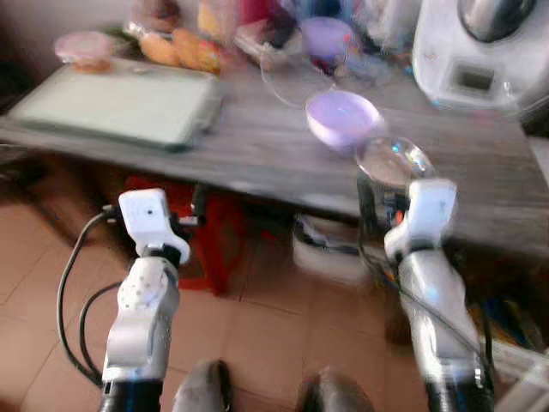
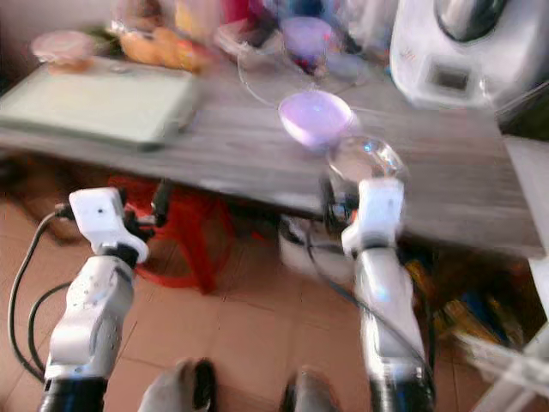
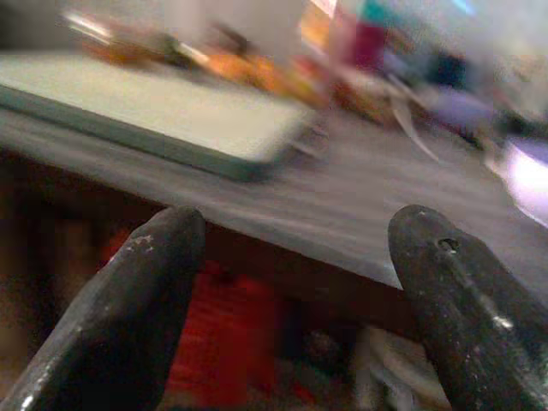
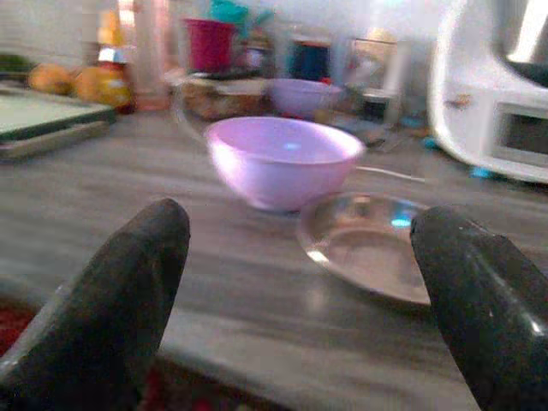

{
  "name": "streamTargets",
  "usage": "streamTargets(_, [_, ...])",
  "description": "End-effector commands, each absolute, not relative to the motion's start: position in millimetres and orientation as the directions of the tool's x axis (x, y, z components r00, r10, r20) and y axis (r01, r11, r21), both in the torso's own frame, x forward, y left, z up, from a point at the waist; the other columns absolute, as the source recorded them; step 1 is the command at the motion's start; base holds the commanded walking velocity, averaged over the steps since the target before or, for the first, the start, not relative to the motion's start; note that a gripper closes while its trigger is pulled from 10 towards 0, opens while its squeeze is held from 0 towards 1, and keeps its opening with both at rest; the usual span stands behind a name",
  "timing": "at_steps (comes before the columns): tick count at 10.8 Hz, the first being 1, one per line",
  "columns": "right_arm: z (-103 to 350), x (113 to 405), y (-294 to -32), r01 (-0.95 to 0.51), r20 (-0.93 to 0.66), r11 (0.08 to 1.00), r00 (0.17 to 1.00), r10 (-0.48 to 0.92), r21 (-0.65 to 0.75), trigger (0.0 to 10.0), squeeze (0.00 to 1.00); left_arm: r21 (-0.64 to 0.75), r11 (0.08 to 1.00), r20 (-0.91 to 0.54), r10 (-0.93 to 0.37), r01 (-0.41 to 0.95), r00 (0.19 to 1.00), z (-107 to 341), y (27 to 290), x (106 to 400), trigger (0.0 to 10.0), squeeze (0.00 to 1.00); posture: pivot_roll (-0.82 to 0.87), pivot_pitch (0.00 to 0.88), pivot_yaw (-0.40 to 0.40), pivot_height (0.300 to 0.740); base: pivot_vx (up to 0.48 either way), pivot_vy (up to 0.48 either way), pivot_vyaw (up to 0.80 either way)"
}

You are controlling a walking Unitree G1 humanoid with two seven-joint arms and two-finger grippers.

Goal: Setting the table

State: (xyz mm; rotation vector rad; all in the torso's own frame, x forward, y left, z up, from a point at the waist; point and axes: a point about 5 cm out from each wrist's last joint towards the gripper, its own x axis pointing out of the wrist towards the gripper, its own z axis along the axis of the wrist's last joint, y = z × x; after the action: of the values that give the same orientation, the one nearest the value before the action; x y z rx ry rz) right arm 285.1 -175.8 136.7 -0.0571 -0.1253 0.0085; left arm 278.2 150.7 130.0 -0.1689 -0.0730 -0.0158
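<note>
A lilac bowl (image 1: pixel 341 118) stands on the grey wooden table (image 1: pixel 257 154), toward its front edge. Just right of it lies a shallow metal dish (image 1: pixel 393 160), touching or nearly touching the bowl. A second lilac bowl (image 1: pixel 326 36) sits further back among clutter. My right gripper (image 4: pixel 300 291) is open and empty. It is held at the table's front edge, a little above the top, facing the bowl (image 4: pixel 282 161) and dish (image 4: pixel 368 244). My left gripper (image 3: pixel 291 291) is also open and empty, just before the table edge and pointing toward a pale green tray (image 3: pixel 163 107).
The green tray (image 1: pixel 120 103) covers the table's left part, with oranges (image 1: pixel 180 47) and a pink container (image 1: pixel 84 47) behind it. A white appliance (image 1: pixel 480 51) stands at the back right. A red stool (image 1: pixel 202 236) and boxes sit under the table on the tiled floor.
</note>
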Motion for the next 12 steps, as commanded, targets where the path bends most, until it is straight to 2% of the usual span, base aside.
streamTargets(1, [134.0, 284.5, -176.8, 0.025, 0.120, 0.998, 0.993, -0.017, -0.064, 10.0, 0.00, -0.149, 0.989, 0.041, 0.006, 0.000, 0.999, 122.1, 155.1, 276.4, 10.0, 0.00, -0.02, 0.000, 0.016, 0.740, -0.255, 0.000, 0.00])
streamTargets(3, [130.1, 287.1, -177.9, 0.071, 0.117, 0.992, 0.991, -0.059, -0.102, 10.0, 0.00, -0.126, 0.992, 0.036, 0.009, -0.005, 0.999, 118.4, 161.3, 274.7, 10.0, 0.00, -0.02, 0.000, 0.028, 0.740, -0.251, 0.000, 0.00])
streamTargets(4, [126.1, 285.2, -179.2, 0.089, 0.110, 0.995, 0.990, -0.085, -0.033, 10.0, 0.00, -0.108, 0.994, 0.021, -0.010, 0.012, 1.000, 112.5, 160.7, 271.9, 10.0, 0.00, -0.03, 0.000, 0.031, 0.740, 0.000, 0.000, 0.00])
streamTargets(5, [127.2, 284.0, -181.1, 0.118, 0.130, 0.991, 0.986, -0.109, -0.068, 10.0, 0.00, -0.108, 0.994, 0.021, -0.017, 0.020, 1.000, 111.2, 158.4, 271.9, 10.0, 0.00, -0.04, 0.000, 0.025, 0.740, 0.000, 0.000, 0.00])
streamTargets(8, [126.4, 276.3, -178.5, 0.100, 0.132, 0.994, 0.987, -0.093, -0.051, 10.0, 0.00, -0.124, 0.989, 0.037, -0.074, 0.078, 0.997, 107.3, 149.6, 264.8, 10.0, 0.00, -0.06, 0.000, 0.021, 0.740, 0.000, 0.000, 0.00])
streamTargets(9, [122.7, 273.2, -181.5, 0.122, 0.113, 0.992, 0.987, -0.116, -0.044, 10.0, 0.00, -0.132, 0.987, 0.037, -0.086, 0.090, 0.996, 105.8, 148.3, 261.6, 10.0, 0.00, -0.06, 0.000, 0.016, 0.740, 0.000, 0.000, -0.54])
streamTargets(12, [115.7, 268.2, -185.0, 0.125, 0.087, 0.992, 0.989, -0.121, -0.036, 10.0, 0.00, -0.154, 0.982, 0.024, -0.105, 0.108, 0.994, 100.0, 146.8, 256.3, 10.0, 0.00, -0.07, 0.000, 0.019, 0.740, 0.000, -0.360, -0.80])
